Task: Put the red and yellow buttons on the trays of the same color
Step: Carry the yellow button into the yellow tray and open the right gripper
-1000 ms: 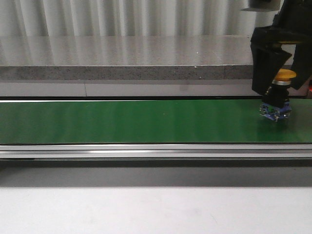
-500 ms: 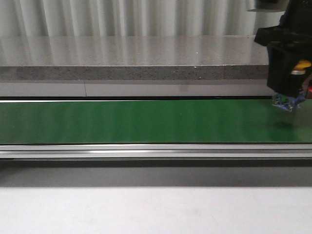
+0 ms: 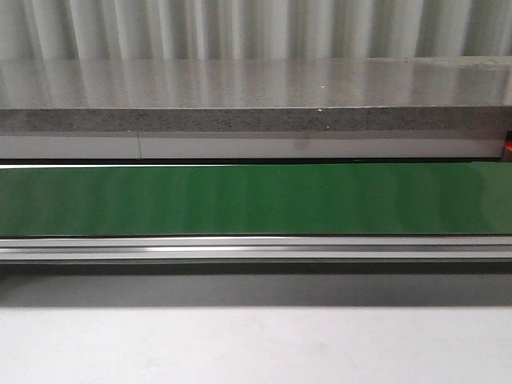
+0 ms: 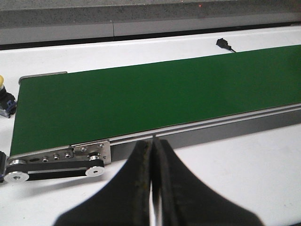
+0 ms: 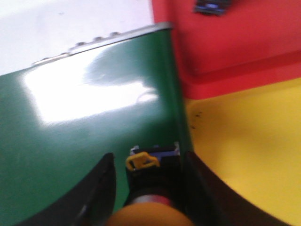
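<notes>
One yellow button [image 5: 149,207], its cap domed over a black body, sits clamped in the right hand [image 5: 148,188].

Right gripper [image 5: 148,188] clamps yellow button [image 5: 149,188] over green belt [image 5: 84,141] edge; yellow tray [image 5: 249,155], red tray [image 5: 235,42] beside.

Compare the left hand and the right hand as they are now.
The left hand is shut on nothing, fingers pressed together; the right hand grips the yellow button. The left hand hangs near the conveyor belt; the right is at the belt's end beside the yellow tray. Both have black fingers.
</notes>
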